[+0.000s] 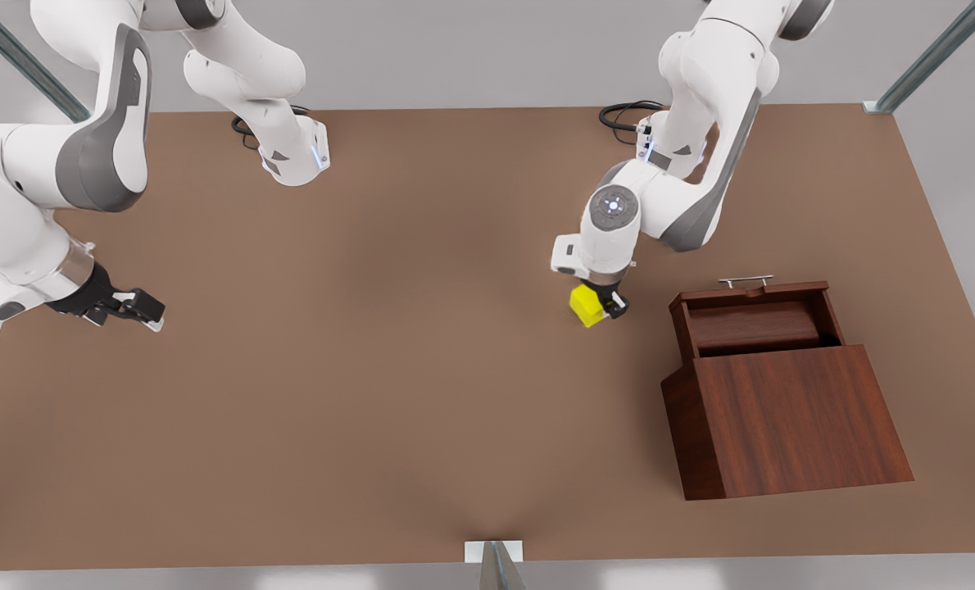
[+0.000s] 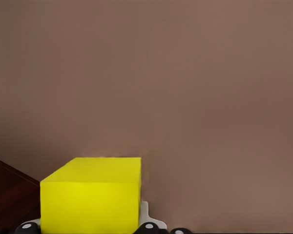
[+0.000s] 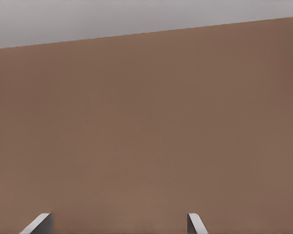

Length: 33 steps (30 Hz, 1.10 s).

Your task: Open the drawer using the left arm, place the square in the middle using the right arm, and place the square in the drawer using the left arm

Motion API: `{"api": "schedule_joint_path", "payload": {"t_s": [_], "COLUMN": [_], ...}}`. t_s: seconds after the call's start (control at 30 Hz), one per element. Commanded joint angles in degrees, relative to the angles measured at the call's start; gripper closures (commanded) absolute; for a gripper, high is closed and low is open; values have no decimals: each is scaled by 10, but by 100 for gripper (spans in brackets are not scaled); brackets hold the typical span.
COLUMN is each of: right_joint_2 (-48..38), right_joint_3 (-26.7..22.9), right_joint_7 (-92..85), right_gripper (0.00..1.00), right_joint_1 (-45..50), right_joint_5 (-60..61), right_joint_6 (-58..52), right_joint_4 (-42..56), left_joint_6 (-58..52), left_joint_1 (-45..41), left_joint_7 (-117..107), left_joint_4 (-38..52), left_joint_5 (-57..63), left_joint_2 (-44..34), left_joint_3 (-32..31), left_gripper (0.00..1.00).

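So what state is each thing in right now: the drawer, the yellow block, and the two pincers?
drawer: pulled open, nothing inside.
square: gripped, beside the cabinet.
left pincer: shut on the square.
right pincer: open, holding nothing, waiting at the front view's left.

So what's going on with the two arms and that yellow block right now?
Left gripper shut on the square, beside open drawer. Right gripper open, waiting at the front view's left. Path looks clear.

Cabinet (image 2: 5,195) wholly in view
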Motion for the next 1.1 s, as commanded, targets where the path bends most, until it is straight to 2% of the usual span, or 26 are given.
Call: {"api": "schedule_joint_path", "payload": {"t_s": [0.0, 0.17, 0.4, 0.5, 0.73, 0.77, 0.93, 1.0, 1.03, 1.07], "right_joint_2": [0, 0, 0, 0, 0, 0, 0, 0, 0, 1], "right_joint_3": [0, 0, 0, 0, 0, 0, 0, 0, 0, 0], "right_joint_7": [0, 1, 1, 1, 1, 1, 1, 1, 1, 1], "right_gripper": [0, 0, 0, 0, 0, 0, 0, 0, 0, 0], "right_joint_1": [0, 0, 0, -1, -1, -1, 0, 0, 0, 0], "right_joint_5": [-1, 0, 0, 0, 0, 0, 0, 0, 0, 0], "right_joint_6": [0, 0, 0, 4, 4, 4, 4, 4, 4, 4], "right_joint_4": [0, 0, 0, 0, 0, 0, 0, -1, 0, 0], "left_joint_6": [-3, -25, -32, -49, -53, -53, -58, -86, -174, -215], "left_joint_1": [-1, -1, -2, -2, -1, -1, -1, -3, -5, -6], "left_joint_7": [11, 153, 333, 375, 420, 430, 426, 323, 254, 120], "left_joint_4": [0, 0, -4, -6, -8, -8, -7, 10, 69, 106], "left_joint_5": [-35, -37, -46, -49, -49, -49, -51, -80, -82, -84], "left_joint_2": [-2, -32, -34, -34, -2, 2, 7, 1, 9, 9], "left_joint_3": [7, 98, 231, 266, 304, 306, 311, 316, 313, 310], "left_gripper": [26, 26, 26, 26, 25, 0, 0, 0, 0, 0]}}
